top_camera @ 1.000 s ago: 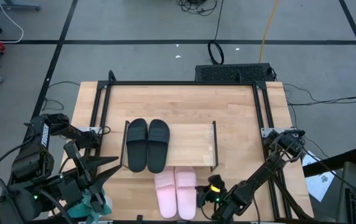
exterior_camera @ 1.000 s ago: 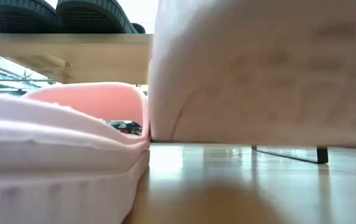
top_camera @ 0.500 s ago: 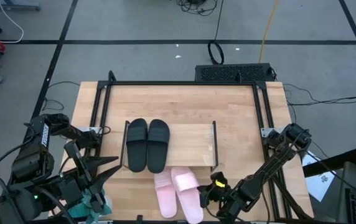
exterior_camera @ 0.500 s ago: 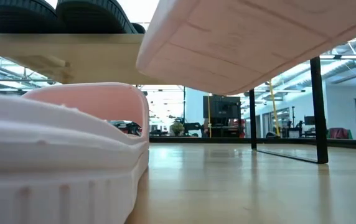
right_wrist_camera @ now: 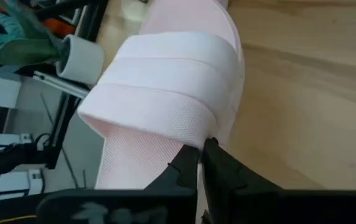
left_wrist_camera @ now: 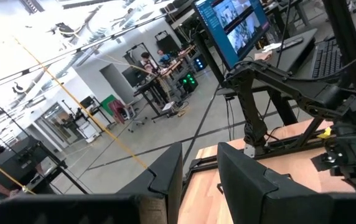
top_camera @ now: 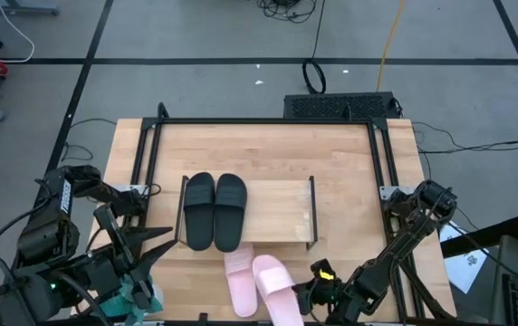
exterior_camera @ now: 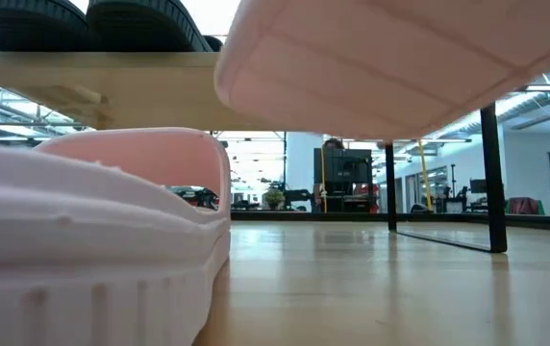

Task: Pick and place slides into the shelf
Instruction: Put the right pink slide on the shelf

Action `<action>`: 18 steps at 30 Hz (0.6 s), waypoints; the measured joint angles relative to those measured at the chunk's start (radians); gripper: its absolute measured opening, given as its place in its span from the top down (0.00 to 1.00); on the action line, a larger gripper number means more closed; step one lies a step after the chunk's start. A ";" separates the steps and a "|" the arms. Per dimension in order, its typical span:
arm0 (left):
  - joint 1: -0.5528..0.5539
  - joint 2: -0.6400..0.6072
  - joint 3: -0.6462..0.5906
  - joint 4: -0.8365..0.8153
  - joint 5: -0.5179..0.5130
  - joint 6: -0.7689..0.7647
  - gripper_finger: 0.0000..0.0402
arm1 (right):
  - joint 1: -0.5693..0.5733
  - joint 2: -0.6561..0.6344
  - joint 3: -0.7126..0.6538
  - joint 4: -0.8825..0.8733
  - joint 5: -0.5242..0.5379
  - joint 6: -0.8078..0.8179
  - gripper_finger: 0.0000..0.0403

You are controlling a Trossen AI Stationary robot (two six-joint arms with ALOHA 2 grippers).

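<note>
Two black slides rest sole-down on the left half of the shelf, also seen in the low view as black slides on the shelf board. One pink slide lies on the table in front of the shelf, close in the low view. The other pink slide hangs just right of it, with my right gripper shut on it. My left gripper stands open in the air at the near left, holding nothing. My right gripper pinches the edge of the pink slide's wide strap between its two fingertips, at the strap's right end near the sole. The fingers come from the table's right, slanting down. The slide is lifted clear of the table, its sole tilted.
The right half of the shelf board is bare. Black rails frame the tabletop. The shelf's thin black leg stands behind the held slide. A potted plant stands by the left arm at the near edge.
My right gripper has risen and drawn toward the table's near right corner, still shut on the slide. The right pink slide has come off the table and hangs tilted, turned so its far end points toward the other pink slide, which has stayed in place.
</note>
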 joint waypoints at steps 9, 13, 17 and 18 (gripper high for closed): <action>0.032 0.000 0.000 0.000 0.000 -0.023 0.73 | 0.030 -0.030 0.000 0.139 0.005 -0.089 1.00; 0.046 0.000 0.000 0.000 0.000 -0.023 0.73 | 0.030 -0.073 0.000 0.194 0.010 -0.178 1.00; 0.058 0.000 0.000 0.000 0.000 -0.035 0.73 | 0.030 -0.140 0.000 0.220 0.074 -0.284 1.00; 0.058 0.000 0.000 0.000 0.000 -0.039 0.73 | 0.030 -0.161 0.000 0.220 0.099 -0.312 1.00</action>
